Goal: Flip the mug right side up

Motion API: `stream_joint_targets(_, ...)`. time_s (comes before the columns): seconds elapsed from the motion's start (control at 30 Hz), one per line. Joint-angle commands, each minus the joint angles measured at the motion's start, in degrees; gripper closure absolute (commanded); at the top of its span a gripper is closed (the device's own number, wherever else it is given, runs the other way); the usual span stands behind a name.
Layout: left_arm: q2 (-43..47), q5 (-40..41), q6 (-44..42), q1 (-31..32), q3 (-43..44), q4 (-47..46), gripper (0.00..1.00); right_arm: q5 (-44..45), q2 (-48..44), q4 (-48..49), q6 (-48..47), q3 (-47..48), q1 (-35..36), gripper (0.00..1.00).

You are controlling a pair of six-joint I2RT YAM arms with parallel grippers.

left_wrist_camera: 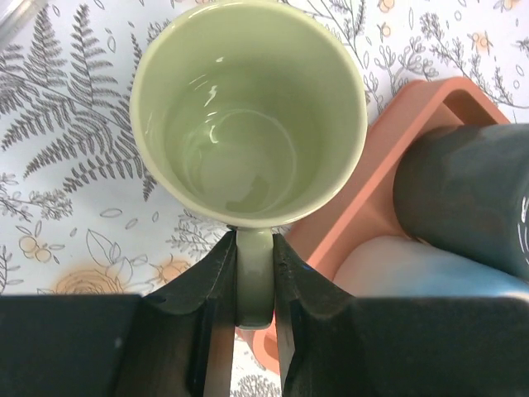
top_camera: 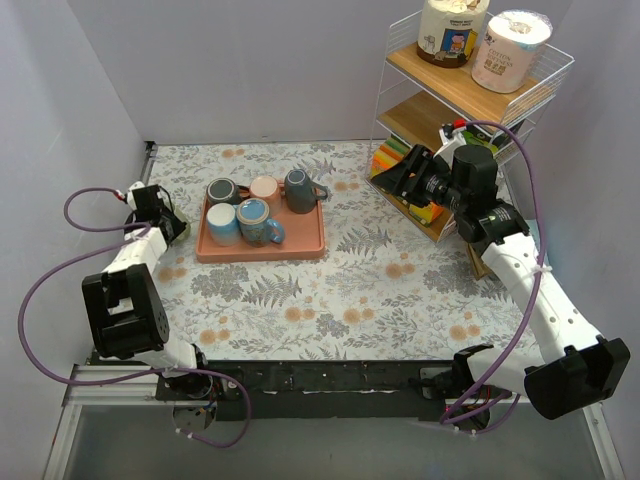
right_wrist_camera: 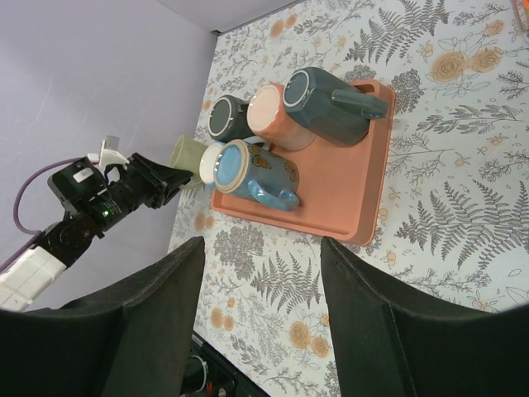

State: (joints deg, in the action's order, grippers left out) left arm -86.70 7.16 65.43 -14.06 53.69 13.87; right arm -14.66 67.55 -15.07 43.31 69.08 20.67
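Observation:
A pale green mug is mouth up under the left wrist camera, over the floral table just left of the orange tray. My left gripper is shut on the mug's handle, one finger on each side. In the top view the left gripper and the mug are at the tray's left edge. The mug also shows in the right wrist view. My right gripper is open and empty, raised near the wire shelf; its jaws stand wide apart in the right wrist view.
The orange tray holds several mugs: a dark grey one, a pink one, a dark teal one and a blue one. A wire shelf stands at the back right.

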Motion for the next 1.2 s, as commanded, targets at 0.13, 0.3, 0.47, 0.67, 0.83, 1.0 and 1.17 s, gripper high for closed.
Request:
stream_joint_targets(0.13, 3.64, 4.97, -5.48, -0.17, -3.50, -13.34, 1.00, -1.95, 0.83, 3.20, 0.20, 0.44, -0.63, 0.35)
stream_joint_targets(0.3, 6.62, 7.07, -4.52, -0.17, -8.68, -13.26, 1.00, -2.48, 1.97, 3.03, 0.02, 1.32, -0.63, 0.35)
stream_joint_targets(0.47, 11.89, 10.24, -2.85, -0.09, -13.52, -12.64, 1.00, -3.54, 2.94, 3.56, -0.15, 1.59, -0.71, 0.35)
stream_joint_targets(0.67, 14.01, 14.11, -2.94, 0.09, -15.90, -11.50, 0.88, -3.89, 3.47, 3.82, -0.77, 1.59, -0.80, 0.35)
stream_joint_targets(0.83, 12.52, 17.71, -2.59, 0.35, -16.25, -9.83, 0.84, -4.24, 3.73, 4.52, -0.77, 0.80, -0.80, 0.34)
stream_joint_targets(1.0, 10.59, 18.68, 1.10, 0.70, -16.51, -8.77, 0.69, -4.24, 3.47, 4.96, -0.60, -0.08, -0.98, 0.34)
stream_joint_targets(1.17, 10.23, 17.98, 3.65, 0.71, -16.51, -8.33, 0.38, -4.24, 2.85, 5.84, -0.33, -1.22, -1.42, 0.34)
